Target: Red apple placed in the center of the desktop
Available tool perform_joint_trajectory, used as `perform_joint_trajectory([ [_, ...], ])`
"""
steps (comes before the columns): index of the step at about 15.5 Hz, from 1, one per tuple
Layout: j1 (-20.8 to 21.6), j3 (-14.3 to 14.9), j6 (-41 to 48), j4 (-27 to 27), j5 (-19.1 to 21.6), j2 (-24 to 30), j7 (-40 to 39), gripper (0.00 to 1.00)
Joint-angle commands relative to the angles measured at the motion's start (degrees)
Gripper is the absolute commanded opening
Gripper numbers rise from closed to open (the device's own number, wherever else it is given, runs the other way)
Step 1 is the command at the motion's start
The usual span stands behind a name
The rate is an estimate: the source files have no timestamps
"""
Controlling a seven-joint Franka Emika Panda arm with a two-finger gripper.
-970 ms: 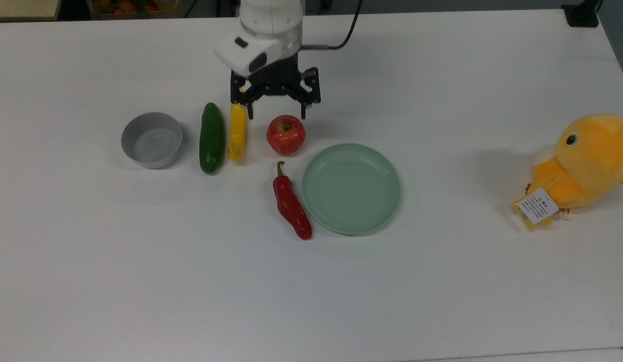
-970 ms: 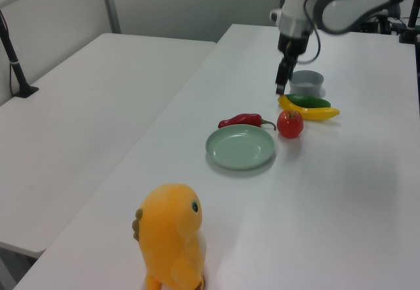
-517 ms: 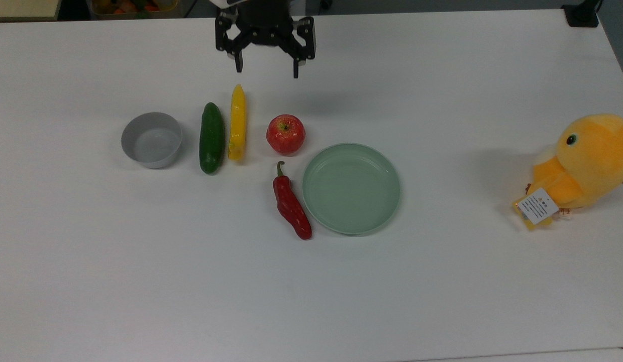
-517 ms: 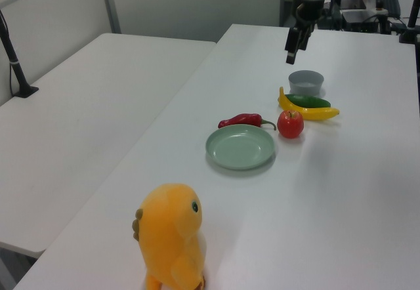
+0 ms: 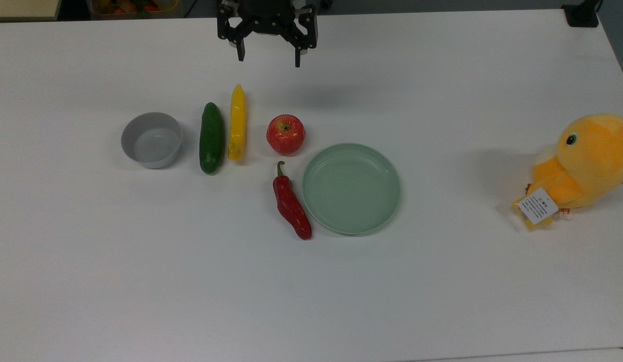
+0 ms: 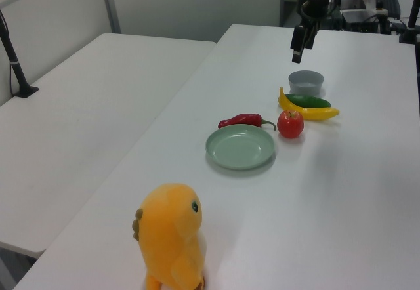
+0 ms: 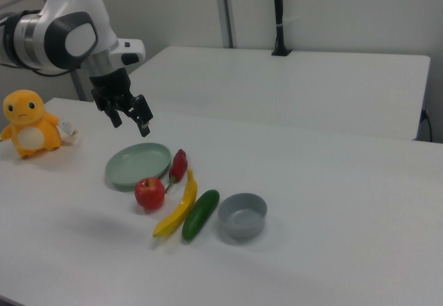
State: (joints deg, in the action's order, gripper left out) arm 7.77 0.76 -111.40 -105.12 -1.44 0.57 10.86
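Glossy round red apple [image 5: 286, 133] sits unmoved on my smooth white surface [image 5: 140, 261]; pincer [image 5: 269, 57], spread wide and empty, has risen.

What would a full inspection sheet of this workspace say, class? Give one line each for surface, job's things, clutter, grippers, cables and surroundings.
Surface: the desktop, white, dry, no marks seen.
Job's things: the red apple sits upright on the desktop, beside the green plate, not on it.
Clutter: grey bowl, cucumber, banana, red chili, yellow plush toy with a paper tag.
Grippers: the gripper hangs above the desktop, fingers open, holding nothing.
Cables: nothing seen on the desktop.
Surroundings: a second white table alongside, with a black pole on it.
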Motion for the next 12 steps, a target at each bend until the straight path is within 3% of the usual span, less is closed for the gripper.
perform_joint_trajectory([
  [1, 0.93, 1.17, 1.18, -0.44, 1.44, 0.48, 0.57, 1.00],
  [12, 0.75, 1.17, 2.94, -0.88, 1.44, 0.48, -3.83, 1.00],
])
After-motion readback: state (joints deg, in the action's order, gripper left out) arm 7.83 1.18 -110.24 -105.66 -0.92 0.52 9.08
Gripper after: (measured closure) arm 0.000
